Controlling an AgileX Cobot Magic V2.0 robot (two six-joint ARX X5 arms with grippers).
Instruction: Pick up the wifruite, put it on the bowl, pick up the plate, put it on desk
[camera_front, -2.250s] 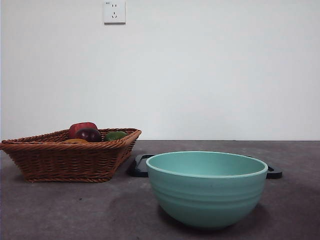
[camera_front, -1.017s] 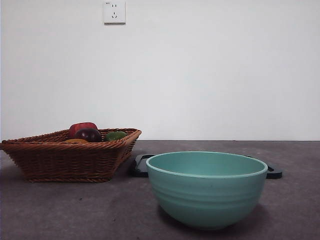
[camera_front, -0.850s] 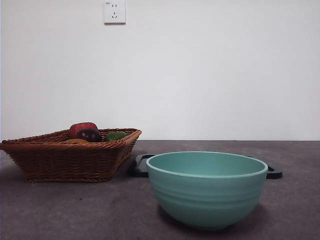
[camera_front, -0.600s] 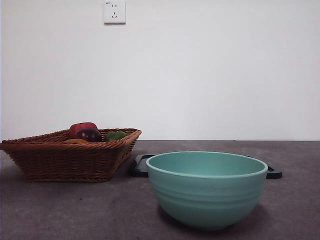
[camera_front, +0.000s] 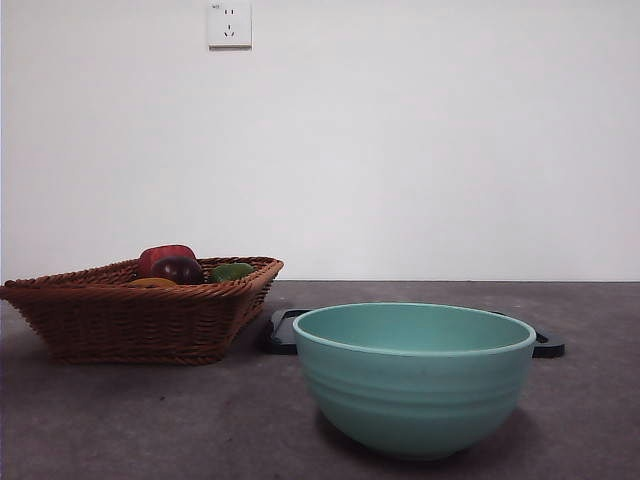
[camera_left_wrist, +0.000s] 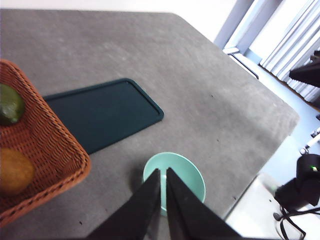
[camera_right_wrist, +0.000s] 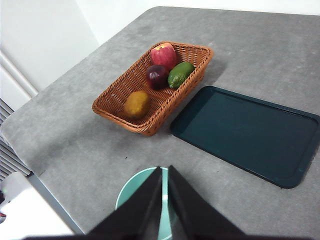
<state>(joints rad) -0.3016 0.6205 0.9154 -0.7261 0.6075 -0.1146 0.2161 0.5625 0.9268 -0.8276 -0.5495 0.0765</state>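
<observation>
Nothing has moved since the earlier frames: the small oval orange-brown wifruite (camera_right_wrist: 136, 104) still lies in the brown wicker basket (camera_right_wrist: 112, 102) beside a red apple (camera_right_wrist: 164, 54), a dark purple fruit (camera_right_wrist: 157, 76) and a green fruit (camera_right_wrist: 180, 74). Both arms hang high above the teal-green glazed bowl (camera_front: 414, 378), which stands empty on the dark grey-brown desk (camera_front: 150, 420) in front of the flat dark green tray (camera_right_wrist: 247, 132). Left end effector (camera_left_wrist: 163, 172) and right end effector (camera_right_wrist: 165, 171) each have their 2 jaws nearly closed on nothing.
</observation>
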